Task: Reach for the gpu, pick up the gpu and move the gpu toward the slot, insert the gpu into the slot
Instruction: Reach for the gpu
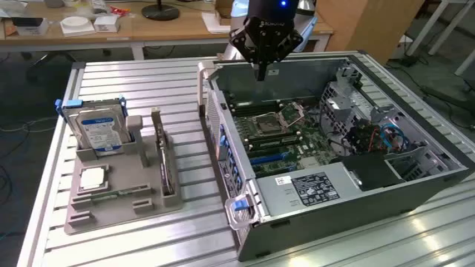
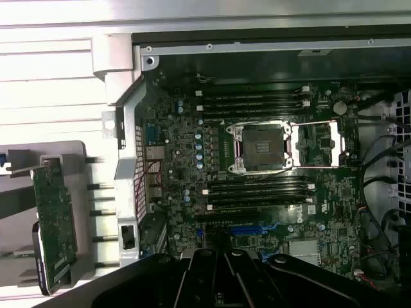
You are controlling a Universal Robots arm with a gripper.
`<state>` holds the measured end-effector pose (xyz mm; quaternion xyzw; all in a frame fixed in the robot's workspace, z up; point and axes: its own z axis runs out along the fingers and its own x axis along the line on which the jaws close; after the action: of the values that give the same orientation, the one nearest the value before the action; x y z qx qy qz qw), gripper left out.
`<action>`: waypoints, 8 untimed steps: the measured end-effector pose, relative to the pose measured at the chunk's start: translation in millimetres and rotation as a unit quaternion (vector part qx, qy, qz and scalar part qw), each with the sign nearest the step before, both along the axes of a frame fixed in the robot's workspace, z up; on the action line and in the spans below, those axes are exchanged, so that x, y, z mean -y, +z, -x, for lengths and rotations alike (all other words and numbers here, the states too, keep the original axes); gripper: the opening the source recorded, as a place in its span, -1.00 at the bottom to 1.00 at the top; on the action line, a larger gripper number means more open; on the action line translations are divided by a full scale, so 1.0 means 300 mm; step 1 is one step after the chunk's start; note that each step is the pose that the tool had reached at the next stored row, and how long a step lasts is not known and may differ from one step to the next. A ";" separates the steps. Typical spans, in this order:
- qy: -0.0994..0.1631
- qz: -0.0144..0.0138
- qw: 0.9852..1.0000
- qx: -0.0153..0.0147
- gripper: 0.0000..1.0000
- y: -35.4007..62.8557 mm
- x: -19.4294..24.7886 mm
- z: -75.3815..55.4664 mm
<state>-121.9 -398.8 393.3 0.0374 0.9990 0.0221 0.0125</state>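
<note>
The closed hand (image 1: 262, 77) hangs above the open case (image 1: 326, 222), gpu (image 1: 166, 167) well apart.

The end effector (image 1: 261, 73) is black and angular with pale lettering; its wrist (image 1: 266, 11) carries a blue light (image 1: 282, 3).

No text, brand or number can be read with certainty. In the exterior view, the hard drive (image 1: 82, 119) standing in the grey holder (image 1: 111, 214) carries a blue-and-white label (image 1: 100, 133) whose print is illegible. The power supply housing (image 1: 282, 203) in the computer case (image 1: 334, 222) bears a black label (image 1: 315, 188) with white print and a small white barcode sticker (image 1: 283, 180) beside it, both too fine to make out. A short line of pale lettering (image 1: 275, 25) on the dark body of the hand (image 1: 262, 77) is likewise unreadable.
</note>
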 end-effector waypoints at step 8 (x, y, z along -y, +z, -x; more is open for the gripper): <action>0.000 0.000 1.000 0.000 -0.80 0.000 0.000 0.000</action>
<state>-121.9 -398.9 393.3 0.0374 0.9990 0.0221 0.0125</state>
